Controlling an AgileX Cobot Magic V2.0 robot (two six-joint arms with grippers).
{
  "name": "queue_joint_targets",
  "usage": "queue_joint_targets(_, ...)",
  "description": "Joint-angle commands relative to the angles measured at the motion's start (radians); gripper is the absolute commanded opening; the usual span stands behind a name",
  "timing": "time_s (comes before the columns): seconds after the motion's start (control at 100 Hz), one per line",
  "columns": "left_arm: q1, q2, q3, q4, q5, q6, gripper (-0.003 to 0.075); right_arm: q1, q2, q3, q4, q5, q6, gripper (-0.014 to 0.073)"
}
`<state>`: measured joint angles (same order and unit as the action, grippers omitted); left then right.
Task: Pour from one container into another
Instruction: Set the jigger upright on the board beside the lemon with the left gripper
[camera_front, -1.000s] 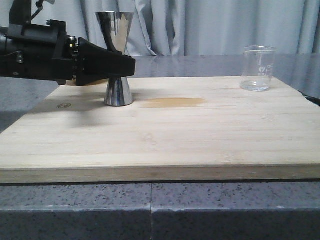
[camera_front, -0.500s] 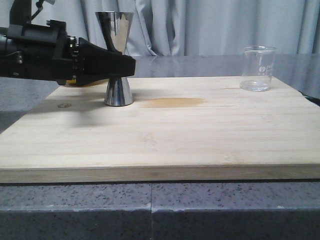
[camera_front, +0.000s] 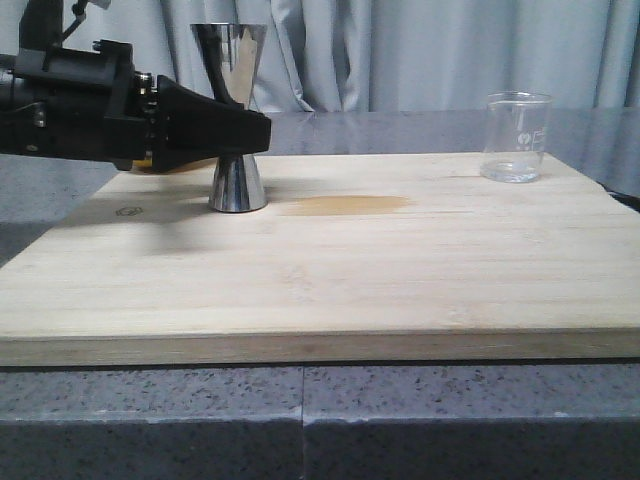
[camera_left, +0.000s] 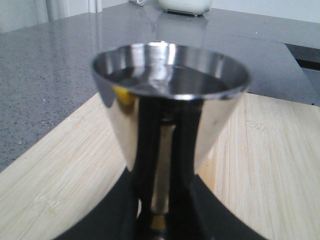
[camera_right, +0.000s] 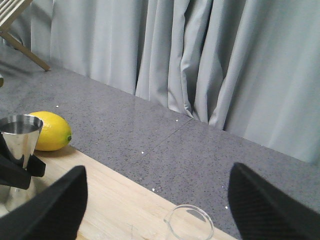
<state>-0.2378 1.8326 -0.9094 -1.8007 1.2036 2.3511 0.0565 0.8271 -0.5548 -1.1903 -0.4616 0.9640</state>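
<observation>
Steel jigger (camera_front: 233, 110) gripped at the waist by the left gripper (camera_front: 245, 132); glass beaker (camera_front: 515, 137) standing apart at the far right of the wooden board (camera_front: 330, 270).

White printed marks are seen on the beaker wall, but they cannot be read; a small stamped mark on the board's left part is likewise illegible. The beaker is shown upright near the board's far right corner, with what looks like a little clear liquid at its bottom. The jigger is shown upright on the board's far left part, its waist clamped between the left gripper's black fingers (camera_left: 145, 150); its upper cup holds a dark reflection, so contents cannot be determined. The right gripper (camera_right: 155, 210) is held spread wide above the beaker. A lemon (camera_right: 49, 131) lies on the board's far left corner behind the jigger.
</observation>
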Motion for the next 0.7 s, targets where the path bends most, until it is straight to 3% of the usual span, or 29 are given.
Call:
queue_joint_targets(0.0,-0.002,-0.029,-0.018,-0.045,0.065,-0.013,-0.0018,0.000,-0.015,-0.025,0.025,-0.037,-0.001,0.0534)
queue_joint_targets(0.3,-0.002,-0.029,-0.018,-0.045,0.065,-0.013,-0.0006,0.000,-0.015,-0.025,0.025,-0.037,-0.001,0.0533)
queue_joint_targets(0.57,-0.002,-0.029,-0.018,-0.047,0.065,-0.043,0.0175,0.000,-0.015,-0.025,0.025,-0.037,-0.001,0.0533)
queue_joint_targets(0.69,-0.002,-0.029,-0.018,-0.047,0.065,-0.043,0.0218,0.000,-0.015,-0.025,0.025,-0.037,-0.001,0.0534)
